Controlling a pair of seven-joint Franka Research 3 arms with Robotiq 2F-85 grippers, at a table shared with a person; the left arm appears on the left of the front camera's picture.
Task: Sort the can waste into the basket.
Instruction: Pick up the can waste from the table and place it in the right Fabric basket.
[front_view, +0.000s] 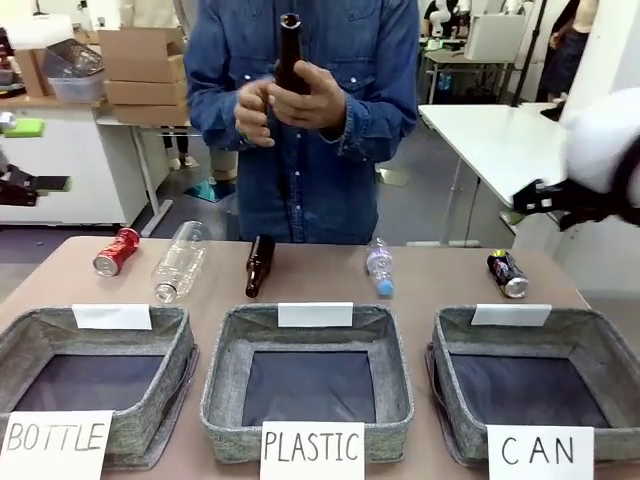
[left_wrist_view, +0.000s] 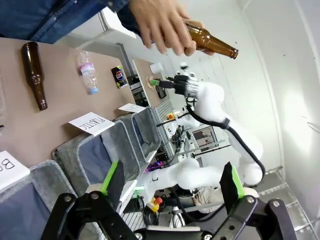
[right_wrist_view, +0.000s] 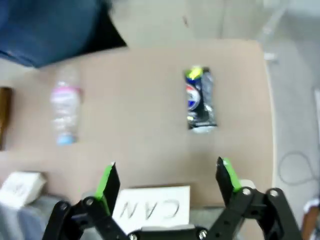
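A dark can (front_view: 507, 273) lies on its side on the table's far right, just behind the grey basket (front_view: 443, 345) with the "CAN" card. A red can (front_view: 118, 252) lies at the far left. My right gripper (front_view: 530, 197) hovers high above the right edge. In the right wrist view it (right_wrist_view: 167, 177) is open, looking down on the dark can (right_wrist_view: 201, 100), with the CAN card (right_wrist_view: 150, 210) below. My left gripper (left_wrist_view: 172, 182) is open and holds nothing, raised off to the left. From there the dark can (left_wrist_view: 119, 77) shows far off.
Baskets marked "BOTTLE" (front_view: 30, 330) and "PLASTIC" (front_view: 225, 340) stand left and centre at the front. A brown bottle (front_view: 260, 265) and two clear plastic bottles (front_view: 180, 262) (front_view: 380, 268) lie behind them. The person across the table holds another brown bottle (front_view: 290, 60) in both hands.
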